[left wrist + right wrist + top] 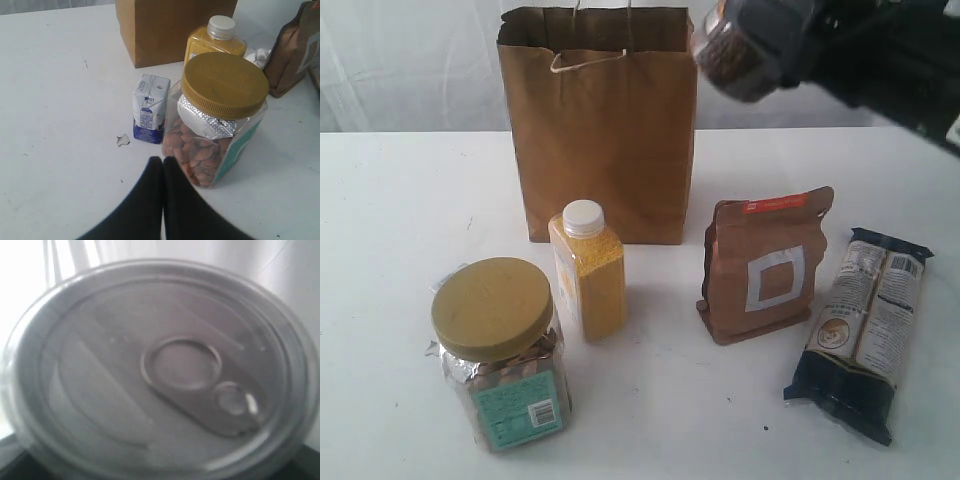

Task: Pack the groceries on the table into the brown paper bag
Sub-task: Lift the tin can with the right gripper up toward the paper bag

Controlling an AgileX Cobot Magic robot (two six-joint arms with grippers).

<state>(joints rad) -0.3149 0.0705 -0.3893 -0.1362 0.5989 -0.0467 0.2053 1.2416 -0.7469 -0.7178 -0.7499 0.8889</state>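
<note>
pull-tab clear can (732, 60) gripped between the right jaws

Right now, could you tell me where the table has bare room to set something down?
Bare table lies left of the bag and jar, and in front between jar and packet. Crowded: jar, bottle and carton cluster closely; pouch stands near the packet.

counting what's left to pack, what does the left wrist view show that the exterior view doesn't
Only the left wrist view: the small white-blue carton and the shut left gripper. Only the exterior view: the pull-tab can held up in the air by the right gripper. Both: yellow-lidded jar, yellow bottle, copper-brown pouch, brown paper bag, table.
</note>
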